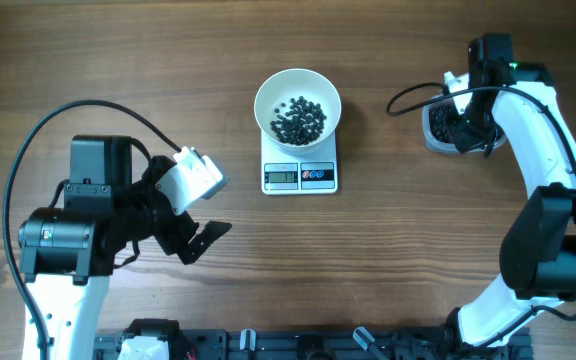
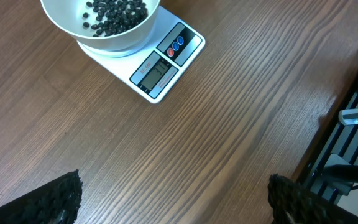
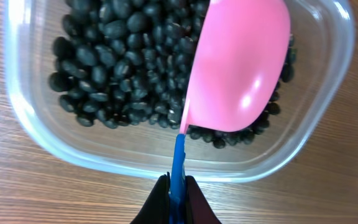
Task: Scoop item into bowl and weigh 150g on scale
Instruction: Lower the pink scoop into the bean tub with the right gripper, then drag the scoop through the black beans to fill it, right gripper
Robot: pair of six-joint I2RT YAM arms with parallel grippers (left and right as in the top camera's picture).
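Observation:
A white bowl (image 1: 298, 100) holding a small heap of black beans (image 1: 299, 119) stands on the white scale (image 1: 300, 176); both also show at the top of the left wrist view, bowl (image 2: 67, 25) and scale (image 2: 166, 62). My left gripper (image 1: 200, 240) hangs open over bare table at the lower left, nothing between its fingers (image 2: 55, 199). My right gripper (image 3: 178, 193) is shut on the blue handle (image 3: 179, 162) of a pink scoop (image 3: 238, 65), whose back faces the camera over a clear tub (image 3: 36, 124) of black beans (image 3: 123, 62). In the overhead view the right gripper (image 1: 458, 125) covers most of that tub.
The clear tub (image 1: 432, 130) sits at the far right of the table, behind the right arm (image 1: 538, 150). A black rail (image 1: 298, 345) runs along the table's near edge. The left arm's base and cable (image 1: 68, 230) fill the lower left.

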